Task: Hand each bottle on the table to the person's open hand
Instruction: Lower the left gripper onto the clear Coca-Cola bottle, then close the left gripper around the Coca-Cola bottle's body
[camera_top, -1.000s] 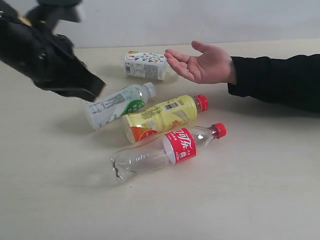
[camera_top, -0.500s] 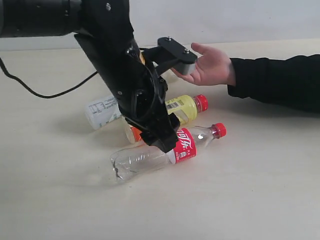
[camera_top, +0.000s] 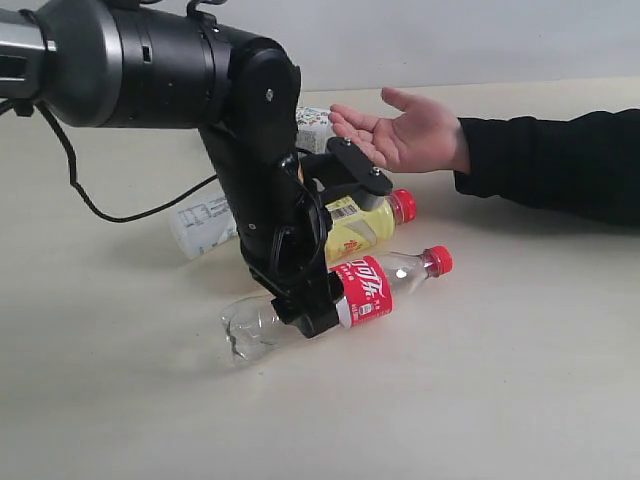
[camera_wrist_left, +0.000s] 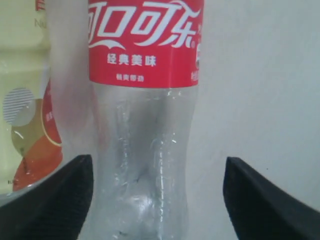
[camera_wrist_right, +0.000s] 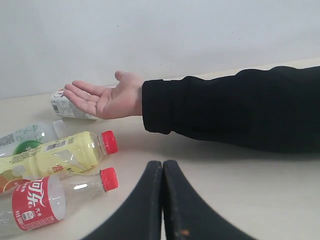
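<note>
Clear bottle (camera_wrist_left: 142, 125), red label (camera_wrist_left: 145, 45) reading 可口可乐 经典美味, red cap (camera_top: 438, 260), lies on table (camera_top: 500, 400) beside yellow bottle (camera_top: 362, 224); left gripper (camera_wrist_left: 157, 167) jaws apart above it, right gripper (camera_wrist_right: 162, 167) closed together

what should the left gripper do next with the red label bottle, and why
Probably lower the left gripper and close it on the red-label bottle. Its jaws stand open above the clear body, on the base side of the label. The bottle lies on the table below them, so they must go down to grip it before lifting toward the open hand.
</note>
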